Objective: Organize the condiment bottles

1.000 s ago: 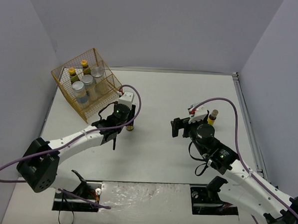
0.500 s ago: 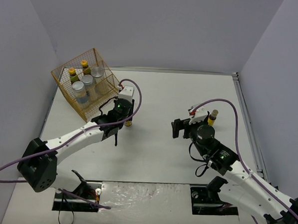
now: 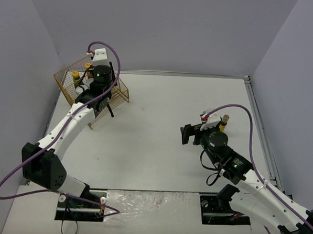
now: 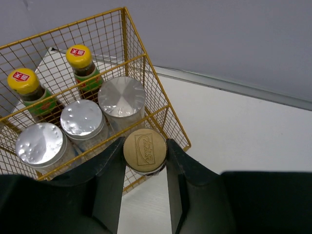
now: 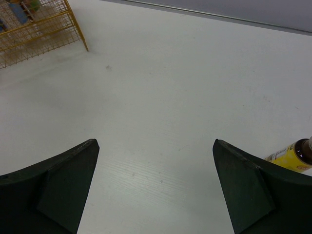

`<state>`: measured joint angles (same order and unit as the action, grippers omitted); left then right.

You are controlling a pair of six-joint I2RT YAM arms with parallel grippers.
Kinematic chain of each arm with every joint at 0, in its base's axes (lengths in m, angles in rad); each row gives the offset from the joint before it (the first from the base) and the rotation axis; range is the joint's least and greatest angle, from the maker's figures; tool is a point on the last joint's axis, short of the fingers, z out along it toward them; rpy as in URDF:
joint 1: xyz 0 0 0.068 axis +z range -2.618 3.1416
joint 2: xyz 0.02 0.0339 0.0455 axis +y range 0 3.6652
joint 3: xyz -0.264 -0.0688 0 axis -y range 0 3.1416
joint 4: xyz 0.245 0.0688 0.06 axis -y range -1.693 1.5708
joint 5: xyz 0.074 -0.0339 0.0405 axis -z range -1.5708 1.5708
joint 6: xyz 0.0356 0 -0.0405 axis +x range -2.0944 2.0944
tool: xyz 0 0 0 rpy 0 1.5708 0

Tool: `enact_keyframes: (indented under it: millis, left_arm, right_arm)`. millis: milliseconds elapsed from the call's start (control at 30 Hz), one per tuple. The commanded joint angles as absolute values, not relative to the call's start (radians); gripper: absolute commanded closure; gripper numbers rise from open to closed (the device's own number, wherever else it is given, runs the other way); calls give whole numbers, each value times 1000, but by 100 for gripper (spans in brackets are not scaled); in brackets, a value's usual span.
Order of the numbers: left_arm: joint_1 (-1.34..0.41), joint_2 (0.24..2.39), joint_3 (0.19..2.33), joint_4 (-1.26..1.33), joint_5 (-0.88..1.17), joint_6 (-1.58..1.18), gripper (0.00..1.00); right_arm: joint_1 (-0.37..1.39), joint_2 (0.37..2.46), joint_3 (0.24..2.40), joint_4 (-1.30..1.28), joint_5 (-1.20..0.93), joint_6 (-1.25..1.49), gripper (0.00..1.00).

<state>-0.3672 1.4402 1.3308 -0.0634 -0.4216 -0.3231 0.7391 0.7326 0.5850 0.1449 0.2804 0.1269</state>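
- Left gripper (image 4: pixel 144 163) clamped on tan-capped bottle (image 4: pixel 144 149). Cap faces the wrist camera; long axis runs straight away from it, between the fingers.
- Held bottle is at the near wall of the wire basket (image 4: pixel 132 44); inside or outside, cannot tell.
- Basket holds two yellow-capped bottles (image 4: pixel 80 56) and three silver-lidded jars (image 4: pixel 122 96), all upright.
- Right gripper (image 5: pixel 155 146) spread wide, empty, over the table (image 5: pixel 170 87); lone bottle (image 3: pixel 224 119) upright just beside it.

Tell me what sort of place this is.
Probably a robot lab cell: grey walls around a white table, left arm and right arm bolted at its edge, condiment bottles in a wire basket.
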Motion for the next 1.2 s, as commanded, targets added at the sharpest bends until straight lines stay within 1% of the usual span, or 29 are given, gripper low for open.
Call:
enact_keyframes:
  millis: [0,233,500,633,700,867,933,1000,1067,1133,1167]
  left_arm:
    - [-325,1488,1452,10,-419,-307,100]
    - [-286,1611,1526,13,-418,-308,100]
    - [-282,1725,1521,45,-386,-361,100]
    - [-282,1771,1520,49,-388,-359,94]
    - [-282,1787,1522,45,-395,-360,87]
    - [-282,1792,1508,25,-394,-382,61]
    - [-282,1773,1498,11,-392,-387,49]
    - [-284,1746,1486,-4,-383,-399,30]
    - [-285,1703,1471,-42,-370,-411,20]
    - [-289,1641,1449,-73,-343,-415,9]
    - [-290,1619,1443,-88,-333,-412,6]
  right_arm:
    - [732,714,600,187,272,143,0]
    - [730,691,605,156,281,145,0]
    - [727,676,611,137,297,151,0]
    - [727,676,615,132,299,153,0]
    - [727,673,615,129,306,157,0]
    - [726,667,618,117,337,170,0]
    - [719,688,633,102,352,179,0]
    - [714,709,662,64,381,203,0]
    - [707,727,676,41,435,225,0]
    - [688,751,701,22,484,243,0]
    - [679,762,711,4,493,254,0]
